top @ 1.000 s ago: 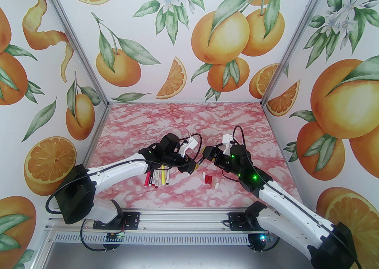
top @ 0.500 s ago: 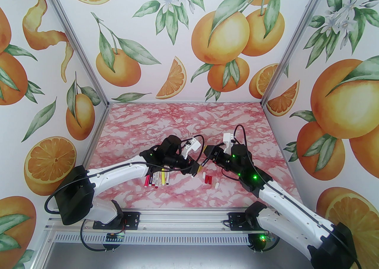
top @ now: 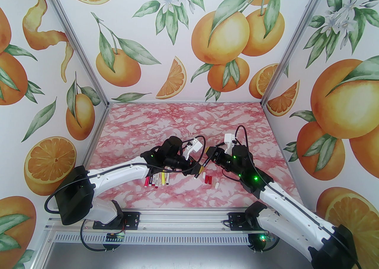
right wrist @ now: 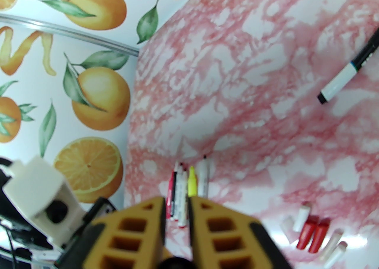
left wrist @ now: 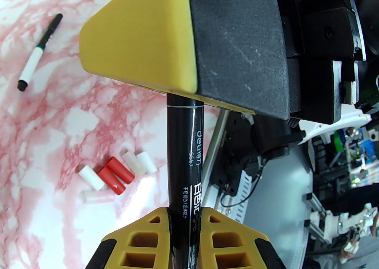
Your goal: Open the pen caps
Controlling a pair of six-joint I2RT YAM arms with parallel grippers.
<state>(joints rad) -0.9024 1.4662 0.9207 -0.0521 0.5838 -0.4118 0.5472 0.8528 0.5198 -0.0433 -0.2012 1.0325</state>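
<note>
A black pen hangs above the table between my two grippers. My left gripper is shut on its printed barrel. My right gripper is shut over the pen's far end, so the cap there is hidden between its pads. From above, the left gripper and right gripper meet tip to tip on the pen. Several loose pen caps, red, white and pink, lie on the table below. In the right wrist view the yellow fingers stand nearly together.
A row of pens, white, pink and neon yellow, lies under the left arm. Loose caps sit right of it on the pink marbled table. Another black-and-white pen lies apart. Printed walls close the sides and back.
My right gripper has closed from half open onto the end of the black pen. Both grippers have shifted slightly down and right. The left grip is unchanged.
</note>
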